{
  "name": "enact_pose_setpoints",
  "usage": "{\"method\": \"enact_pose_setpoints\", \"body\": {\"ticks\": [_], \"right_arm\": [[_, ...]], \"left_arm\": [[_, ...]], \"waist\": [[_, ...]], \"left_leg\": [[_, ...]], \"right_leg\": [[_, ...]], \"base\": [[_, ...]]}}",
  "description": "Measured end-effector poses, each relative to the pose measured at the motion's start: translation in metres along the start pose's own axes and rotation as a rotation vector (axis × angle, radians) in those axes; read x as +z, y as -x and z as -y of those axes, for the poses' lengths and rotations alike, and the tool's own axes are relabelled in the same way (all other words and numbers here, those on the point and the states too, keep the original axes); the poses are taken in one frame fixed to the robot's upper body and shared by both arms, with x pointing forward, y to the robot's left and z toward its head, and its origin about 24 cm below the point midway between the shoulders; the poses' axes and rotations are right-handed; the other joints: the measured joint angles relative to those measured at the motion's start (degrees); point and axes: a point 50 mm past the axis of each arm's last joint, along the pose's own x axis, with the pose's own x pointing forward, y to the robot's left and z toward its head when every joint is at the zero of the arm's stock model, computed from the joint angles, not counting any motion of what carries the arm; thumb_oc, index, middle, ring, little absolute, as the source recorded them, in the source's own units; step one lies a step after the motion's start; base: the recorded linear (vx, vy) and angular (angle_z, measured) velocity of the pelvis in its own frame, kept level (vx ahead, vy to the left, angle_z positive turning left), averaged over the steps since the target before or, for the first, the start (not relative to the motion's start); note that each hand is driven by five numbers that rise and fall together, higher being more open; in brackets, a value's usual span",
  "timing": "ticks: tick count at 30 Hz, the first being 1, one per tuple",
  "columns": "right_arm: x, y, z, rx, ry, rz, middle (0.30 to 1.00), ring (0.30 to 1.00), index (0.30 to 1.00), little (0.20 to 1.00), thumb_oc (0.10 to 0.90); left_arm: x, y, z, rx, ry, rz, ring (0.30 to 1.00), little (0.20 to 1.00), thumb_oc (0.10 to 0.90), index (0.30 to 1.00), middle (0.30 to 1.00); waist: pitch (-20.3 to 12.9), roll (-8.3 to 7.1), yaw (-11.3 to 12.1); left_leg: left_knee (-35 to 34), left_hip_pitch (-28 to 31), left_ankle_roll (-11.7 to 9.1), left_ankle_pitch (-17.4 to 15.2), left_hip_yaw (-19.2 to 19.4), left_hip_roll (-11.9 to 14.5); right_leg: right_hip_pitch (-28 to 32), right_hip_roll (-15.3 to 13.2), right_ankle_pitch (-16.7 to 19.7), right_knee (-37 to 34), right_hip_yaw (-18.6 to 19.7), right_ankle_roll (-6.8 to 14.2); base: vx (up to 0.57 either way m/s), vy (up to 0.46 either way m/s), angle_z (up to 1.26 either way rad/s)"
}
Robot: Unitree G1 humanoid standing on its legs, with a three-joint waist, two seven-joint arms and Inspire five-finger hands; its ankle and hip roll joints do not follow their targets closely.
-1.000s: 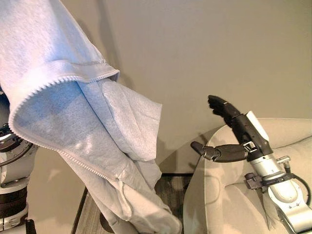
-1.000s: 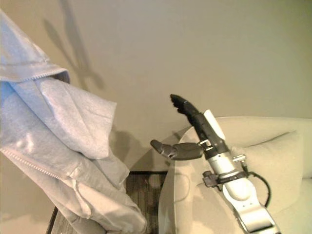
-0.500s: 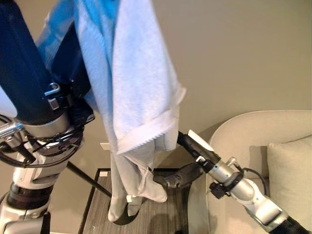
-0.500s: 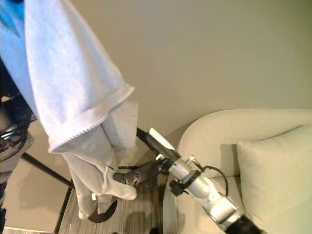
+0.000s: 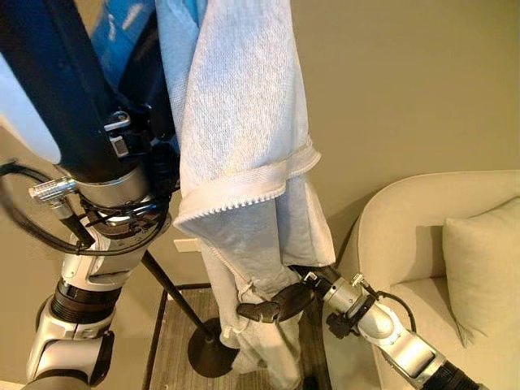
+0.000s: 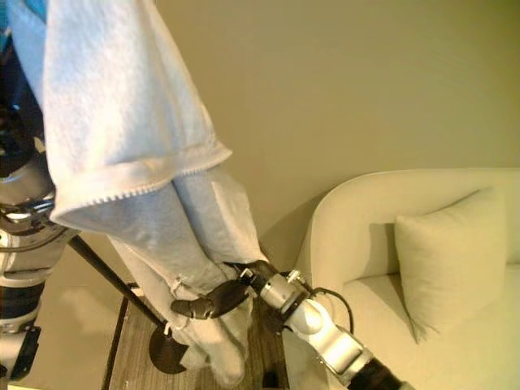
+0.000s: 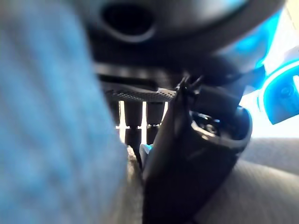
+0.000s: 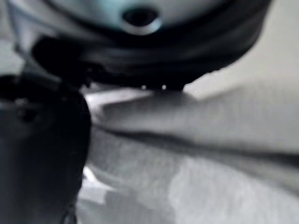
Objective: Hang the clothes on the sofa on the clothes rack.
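Observation:
A light grey zip hoodie (image 5: 244,138) hangs in long folds from high at the upper left, where my raised left arm carries it. In the left wrist view my left hand (image 7: 187,158) is dark and curled, with the cloth (image 7: 51,140) pressed against it. Low down, my right hand (image 5: 276,305) reaches from the sofa side into the hoodie's lower part (image 6: 203,268); its dark thumb lies in front of the cloth and the rest is behind it. The clothes rack's black pole (image 5: 172,294) slants down to a round base (image 5: 207,357) on the floor just behind the hoodie.
A cream sofa (image 5: 406,236) with a cushion (image 5: 483,268) stands at the right, close to the rack base. A plain beige wall (image 6: 366,81) is behind. Dark wood floor (image 5: 171,357) shows between the wall and the sofa.
The view has shifted. My right hand has dropped from above the sofa arm, down and left, into the hoodie's lower folds. The hoodie now hangs straighter and nearer the rack pole.

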Motion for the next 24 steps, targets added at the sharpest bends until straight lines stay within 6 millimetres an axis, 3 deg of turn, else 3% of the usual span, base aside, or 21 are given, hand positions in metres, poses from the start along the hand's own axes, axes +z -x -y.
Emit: {"method": "enact_pose_setpoints", "body": {"ticks": [3, 6, 7, 8, 9, 10, 11, 12, 13, 14, 15, 16, 19, 21, 24], "right_arm": [[-0.007, 0.009, 0.001, -0.025, 0.009, -0.047, 0.900, 0.900, 0.900, 0.900, 0.800], [-0.012, 0.012, -0.003, -0.012, 0.012, -0.072, 0.900, 0.900, 0.900, 0.900, 0.800], [-0.017, 0.014, -0.007, -0.022, -0.005, -0.086, 0.900, 0.900, 0.900, 0.900, 0.800], [-0.022, 0.005, -0.011, -0.086, -0.049, -0.068, 0.900, 0.900, 0.900, 0.900, 0.800], [-0.026, 0.005, -0.007, -0.150, -0.062, -0.100, 0.900, 0.900, 0.900, 0.900, 0.800], [-0.024, 0.003, -0.001, -0.114, -0.004, -0.104, 0.900, 0.900, 0.900, 0.900, 0.800], [-0.025, 0.004, -0.005, -0.079, 0.015, -0.120, 0.900, 0.900, 0.900, 0.900, 0.800], [-0.027, 0.007, -0.002, -0.068, 0.036, -0.135, 0.900, 0.900, 0.900, 0.900, 0.800], [-0.027, 0.010, 0.003, -0.062, 0.059, -0.146, 0.900, 0.900, 0.900, 0.900, 0.800], [-0.028, 0.013, 0.006, -0.058, 0.074, -0.156, 0.900, 0.900, 0.900, 0.900, 0.800], [-0.029, 0.014, 0.006, -0.050, 0.080, -0.166, 0.900, 0.900, 0.900, 0.900, 0.800], [-0.027, 0.010, 0.003, -0.055, 0.061, -0.145, 0.900, 0.900, 0.900, 0.900, 0.800], [-0.023, 0.008, 0.009, -0.045, 0.069, -0.130, 0.900, 0.900, 0.900, 0.900, 0.800], [-0.023, 0.008, 0.009, -0.034, 0.046, -0.134, 0.900, 0.900, 0.900, 0.900, 0.800], [-0.027, 0.012, -0.012, 0.097, -0.049, -0.150, 0.900, 0.900, 0.900, 0.900, 0.800]], "left_arm": [[0.001, 0.003, 0.005, -0.022, 0.017, -0.007, 0.300, 0.300, 0.400, 0.300, 0.300], [0.002, 0.004, 0.005, -0.024, 0.024, -0.006, 0.300, 0.300, 0.400, 0.300, 0.300], [0.001, 0.009, 0.007, -0.023, 0.026, -0.031, 0.300, 0.300, 0.400, 0.300, 0.300], [-0.001, 0.018, 0.007, -0.010, 0.025, -0.067, 0.300, 0.300, 0.400, 0.300, 0.300], [-0.001, 0.020, 0.011, 0.006, 0.043, -0.107, 0.300, 0.300, 0.400, 0.300, 0.300], [-0.006, 0.018, 0.011, -0.023, 0.018, -0.114, 0.300, 0.300, 0.400, 0.300, 0.300], [-0.010, 0.016, 0.008, -0.064, -0.011, -0.082, 0.300, 0.300, 0.400, 0.300, 0.300], [-0.008, 0.015, 0.007, -0.064, -0.006, -0.071, 0.300, 0.300, 0.400, 0.300, 0.300], [-0.005, 0.013, 0.006, -0.059, 0.004, -0.057, 0.300, 0.300, 0.400, 0.300, 0.300], [-0.003, 0.010, 0.004, -0.062, 0.007, -0.039, 0.300, 0.300, 0.400, 0.300, 0.300], [0.000, 0.005, 0.000, -0.055, 0.016, -0.006, 0.300, 0.300, 0.400, 0.300, 0.300], [0.003, -0.001, -0.005, -0.021, 0.026, 0.022, 0.300, 0.300, 0.400, 0.300, 0.300], [0.004, -0.002, -0.004, -0.006, 0.045, 0.022, 0.300, 0.300, 0.400, 0.300, 0.300], [0.005, -0.003, -0.004, -0.010, 0.050, 0.030, 0.300, 0.300, 0.400, 0.300, 0.300], [0.001, -0.005, -0.008, 0.006, 0.027, 0.027, 0.300, 0.300, 0.400, 0.300, 0.300]], "waist": [[-0.85, 0.70, -0.79], [-2.69, 0.68, -0.93], [-2.52, -0.20, -1.11], [-2.45, -0.89, -0.59], [-1.14, -0.44, 0.92], [0.29, 1.44, 1.27], [0.89, -0.30, 1.68], [1.60, 0.86, 1.84], [2.47, 2.64, 2.06], [3.00, 3.56, 2.45], [2.96, 3.47, 3.99], [2.56, 1.10, 5.04], [2.45, 1.10, 6.92], [1.89, 1.29, 7.02], [-0.95, -1.25, 8.38]], "left_leg": [[-2.84, 0.58, 1.63, 1.78, -0.42, -2.24], [-6.00, 1.88, 1.11, 3.09, -0.53, -2.53], [-4.60, 1.07, 1.29, 3.40, -0.06, -3.23], [4.56, -4.90, 2.12, 1.82, 1.81, -3.12], [4.71, -6.66, 4.86, 2.11, 3.57, -2.70], [2.14, -7.85, 4.09, 3.96, 4.66, -1.34], [1.88, -7.48, 5.33, 3.51, 6.84, -1.90], [1.03, -7.28, 5.20, 4.34, 7.66, -0.50], [-0.23, -7.10, 5.15, 5.41, 7.93, 1.13], [-0.97, -6.92, 4.80, 6.23, 7.93, 2.26], [-2.43, -5.59, 4.18, 7.74, 8.42, 3.35], [-4.10, -4.49, 1.74, 9.35, 7.18, 3.24], [-5.66, -3.15, -0.10, 11.04, 7.15, 3.92], [-5.43, -3.56, -0.52, 11.29, 7.18, 4.93], [-3.63, -7.29, -1.76, 12.60, 7.79, 8.39]], "right_leg": [[-1.18, -2.37, 0.36, 0.72, -0.29, 1.24], [-0.99, -2.22, -0.12, -0.70, -0.56, 2.95], [-1.79, -1.96, 1.28, -0.27, -0.74, 2.68], [-4.96, -2.24, 2.15, 2.98, -1.23, 1.24], [-5.85, -2.38, 4.73, 2.83, -1.83, 0.80], [-7.25, -0.46, 5.21, 3.63, -2.65, 1.28], [-6.94, -1.34, 3.60, 2.30, -3.64, 1.76], [-9.28, -0.88, -2.85, 8.15, -4.53, -0.10], [-11.89, -0.73, -6.22, 18.24, -7.14, -0.51], [-12.26, -0.83, -9.52, 25.41, -8.58, -0.10], [-9.94, -1.13, -14.04, 33.26, -9.31, 0.89], [0.18, 0.57, -17.30, 22.07, -10.26, 3.09], [4.84, 3.45, -18.10, 13.23, -9.57, 0.34], [5.45, 5.20, -16.91, 10.10, -9.36, -1.82], [7.31, 9.80, -11.00, -0.88, -8.17, -4.21]], "base": [[-0.04, 0.048, 0.03], [-0.48, 0.362, -0.05], [-0.64, 0.437, -0.11], [-0.14, 0.092, -0.32], [-0.14, 0.073, -0.57], [-0.19, 0.093, -0.88], [-0.18, 0.060, -0.80], [-0.13, 0.017, -0.58], [-0.11, -0.027, -0.18], [-0.06, -0.040, -0.12], [-0.13, -0.149, -0.07], [-0.09, -0.120, -0.06], [-0.19, -0.219, -0.08], [-0.33, -0.264, -0.25], [-0.46, -0.298, -0.26]]}}
